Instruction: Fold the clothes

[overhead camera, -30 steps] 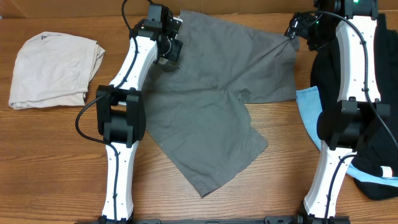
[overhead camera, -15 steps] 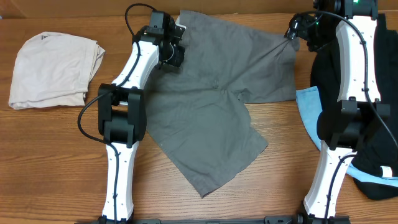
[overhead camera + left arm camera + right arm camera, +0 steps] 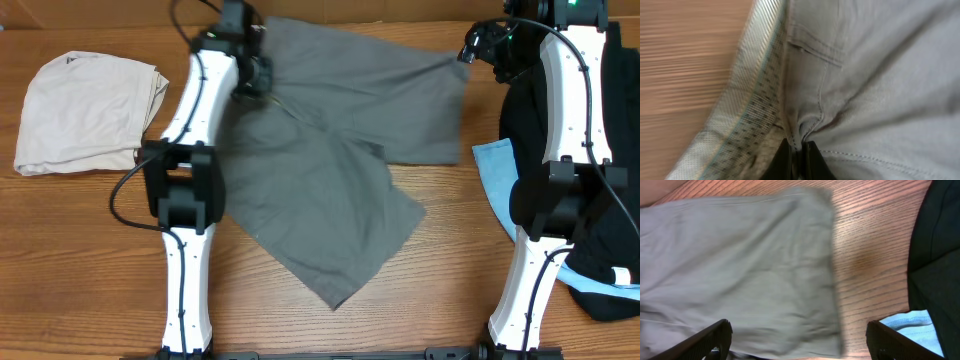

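Observation:
The grey shorts [image 3: 330, 170] lie spread across the middle of the table, one leg reaching toward the front. My left gripper [image 3: 248, 72] is at their far left corner, shut on a pinch of the waistband. In the left wrist view the black fingertips [image 3: 785, 162] clamp a fold of the shorts [image 3: 880, 75] beside the woven inner band [image 3: 747, 115]. My right gripper [image 3: 478, 45] hovers open over the shorts' far right corner. In the right wrist view this gripper [image 3: 797, 342] stands wide, with the shorts [image 3: 740, 265] lying flat beneath it, not held.
A cream-white folded garment [image 3: 85, 110] lies at the far left. A black garment [image 3: 516, 125] and a light-blue one [image 3: 490, 165] are piled at the right edge, also seen as black garment [image 3: 940, 240] and blue garment [image 3: 910, 325].
My left gripper has shut on the waistband and moved left, dragging the shorts leftward. The right arm has stayed put and open.

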Controlling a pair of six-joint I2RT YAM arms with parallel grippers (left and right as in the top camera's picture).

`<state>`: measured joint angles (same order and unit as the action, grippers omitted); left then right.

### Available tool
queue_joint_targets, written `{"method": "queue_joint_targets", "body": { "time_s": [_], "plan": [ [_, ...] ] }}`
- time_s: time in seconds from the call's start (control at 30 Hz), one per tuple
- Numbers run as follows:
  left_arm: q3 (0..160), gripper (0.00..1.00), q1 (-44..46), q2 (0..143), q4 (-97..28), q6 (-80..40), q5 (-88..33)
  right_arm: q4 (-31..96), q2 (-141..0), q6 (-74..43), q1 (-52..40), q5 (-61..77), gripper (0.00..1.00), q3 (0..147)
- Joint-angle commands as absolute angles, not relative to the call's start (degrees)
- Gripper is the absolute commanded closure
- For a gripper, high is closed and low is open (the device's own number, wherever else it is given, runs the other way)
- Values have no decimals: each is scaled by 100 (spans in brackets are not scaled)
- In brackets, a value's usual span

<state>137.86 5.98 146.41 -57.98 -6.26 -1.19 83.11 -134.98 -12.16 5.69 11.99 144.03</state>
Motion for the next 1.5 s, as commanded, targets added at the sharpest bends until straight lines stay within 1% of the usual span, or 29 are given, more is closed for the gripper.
{"method": "queue_joint_targets", "body": {
  "time_s": [0.0,0.1,0.17,0.2,0.23,0.27,0.3,0.4,0.47,0.53,0.6,0.67,0.83,0.93,1.03,1.2,1.33,1.47],
  "plan": [
    [14287,96,204,14687,-5994,-1098,722,8309,-13520,-1201,574,1212,11,14361],
    [14311,96,58,14689,-6173,-1098,703,8357,-13526,-1199,574,1369,11,14195],
    [14287,90,16,14689,-6434,-1098,701,8512,-13526,-1199,574,1527,11,14134],
    [14287,81,19,14689,-6484,-1096,701,8571,-13526,-1199,572,1581,11,14134],
    [14289,64,19,14689,-6545,-1094,703,8615,-13522,-1197,572,1647,11,14136],
    [14289,55,34,14689,-6595,-1094,703,8685,-13511,-1194,572,1734,11,14140],
    [14344,37,58,14689,-6753,-1096,690,8901,-13511,-1190,567,1846,11,14140],
    [14654,18,67,14687,-7203,-1100,519,9430,-13513,-1031,495,1876,11,14140],
    [15045,10,67,14687,-7577,-1118,416,9706,-13513,-878,370,1911,11,14138],
    [15513,1,54,14676,-7929,-1120,344,9708,-13511,-801,158,1981,11,14094],
    [16097,0,30,14645,-8298,-1116,309,9708,-13513,-784,-126,1953,11,14094],
    [16693,0,21,14617,-8685,-1109,311,9708,-13511,-794,-436,1876,14,14094],
    [18011,0,1,14518,-9413,-950,311,9708,-13513,-1402,-1160,827,15,14092],
    [18002,0,-5,14226,-9487,-873,316,9708,-13513,-1802,-1505,283,15,14049],
    [18002,0,-21,13987,-9555,-873,316,9708,-13513,-2097,-1704,19,18,13893],
    [18002,0,-51,13705,-9581,-757,285,9631,-13513,-2283,-1828,-14,19,13358],
    [18000,0,-45,13670,-9579,-421,30,9205,-13513,-2377,-1837,5,19,12615],
    [18000,0,-40,13677,-9596,-399,-154,8812,-13513,-2401,-1837,246,19,12016]
  ]
}}
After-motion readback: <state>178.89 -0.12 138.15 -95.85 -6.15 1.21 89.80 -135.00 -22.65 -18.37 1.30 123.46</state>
